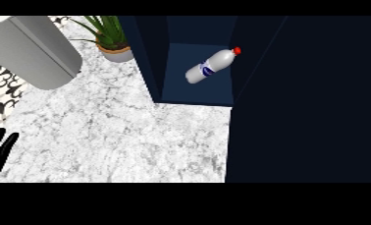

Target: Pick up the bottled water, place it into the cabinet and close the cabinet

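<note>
Water bottle lies on its side inside the open cabinet, on the blue shelf, red cap toward the back right; label unreadable; dark door fills the right side, its edges cut off; left hand at the left edge over the counter, mostly cropped, fingers straight, holding nothing; potted plant at the back, partly cut off.

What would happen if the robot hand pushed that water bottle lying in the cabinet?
The water bottle lies on its side in the cabinet and looks round, so a nudge would probably roll it. Its smooth-looking plastic might slip a bit. The red cap is on, so spilling seems unlikely.
</note>
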Controlling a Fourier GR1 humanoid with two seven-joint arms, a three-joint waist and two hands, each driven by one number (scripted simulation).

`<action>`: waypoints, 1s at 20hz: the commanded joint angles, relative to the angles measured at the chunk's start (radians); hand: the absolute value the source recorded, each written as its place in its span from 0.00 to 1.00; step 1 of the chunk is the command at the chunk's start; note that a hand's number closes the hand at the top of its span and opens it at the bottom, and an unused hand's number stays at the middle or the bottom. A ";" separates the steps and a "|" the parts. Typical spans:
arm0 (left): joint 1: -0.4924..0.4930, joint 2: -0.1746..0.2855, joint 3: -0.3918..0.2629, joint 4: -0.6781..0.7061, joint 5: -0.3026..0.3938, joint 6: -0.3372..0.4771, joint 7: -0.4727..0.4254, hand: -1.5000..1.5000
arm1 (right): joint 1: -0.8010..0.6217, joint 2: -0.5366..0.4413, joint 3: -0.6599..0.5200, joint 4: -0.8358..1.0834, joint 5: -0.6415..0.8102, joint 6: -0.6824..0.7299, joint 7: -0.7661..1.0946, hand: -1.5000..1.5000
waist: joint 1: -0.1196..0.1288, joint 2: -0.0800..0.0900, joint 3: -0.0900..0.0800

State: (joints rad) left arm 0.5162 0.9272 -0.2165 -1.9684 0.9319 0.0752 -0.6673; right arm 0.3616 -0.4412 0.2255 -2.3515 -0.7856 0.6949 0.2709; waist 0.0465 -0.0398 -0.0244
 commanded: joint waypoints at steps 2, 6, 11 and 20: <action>0.040 0.029 0.040 0.012 0.018 -0.043 -0.010 0.00 | -0.096 0.015 0.067 -0.188 0.133 -0.142 0.113 1.00 | 0.011 0.002 -0.002; 0.060 0.031 0.052 0.007 0.027 -0.079 -0.026 0.00 | -0.206 0.064 0.156 -0.148 0.156 -0.226 0.159 1.00 | 0.019 -0.001 -0.001; 0.085 0.058 0.101 0.015 0.043 -0.109 -0.033 0.00 | -0.367 0.154 0.232 -0.080 0.179 -0.373 0.216 1.00 | 0.031 0.004 0.002; 0.134 0.091 0.180 0.057 0.074 -0.221 -0.066 0.00 | -0.719 0.384 0.400 0.144 0.282 -0.635 0.359 1.00 | 0.069 0.021 0.007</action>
State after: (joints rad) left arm 0.6357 1.0084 -0.0697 -1.9321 0.9913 -0.1066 -0.7204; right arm -0.2123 -0.1477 0.5565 -2.2624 -0.5862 0.1647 0.5540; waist 0.1049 -0.0271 -0.0192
